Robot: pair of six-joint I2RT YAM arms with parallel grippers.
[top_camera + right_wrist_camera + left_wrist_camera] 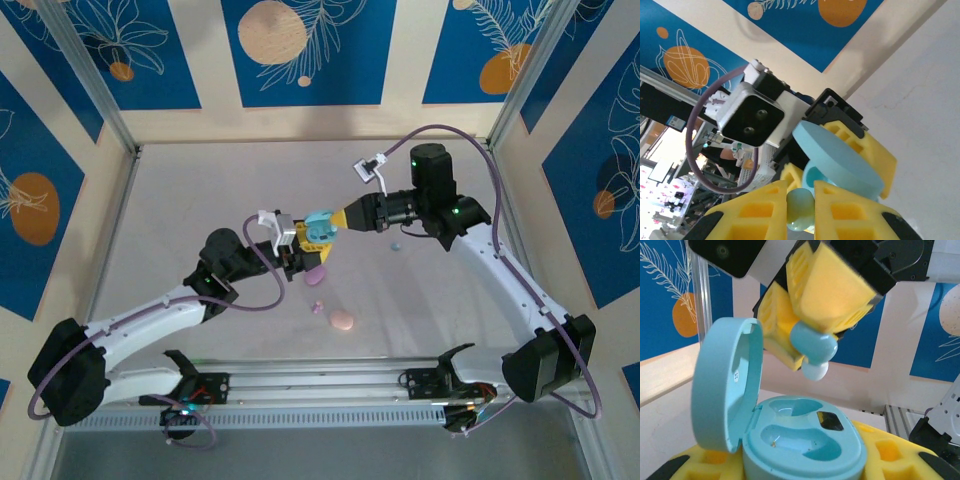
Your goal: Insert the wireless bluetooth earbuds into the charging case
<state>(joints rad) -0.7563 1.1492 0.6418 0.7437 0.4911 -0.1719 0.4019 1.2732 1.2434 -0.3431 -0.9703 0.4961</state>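
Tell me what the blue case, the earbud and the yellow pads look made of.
The charging case: likely hard moulded plastic, smooth satin, with soft highlights. The earbud: glossy plastic body, paler tip possibly silicone. The yellow pads: matte with moulded hollows, probably flexible plastic or foam.

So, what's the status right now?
Left end effector shut on open blue case. Right end effector shut on blue earbud, just above empty sockets. Nothing between them.
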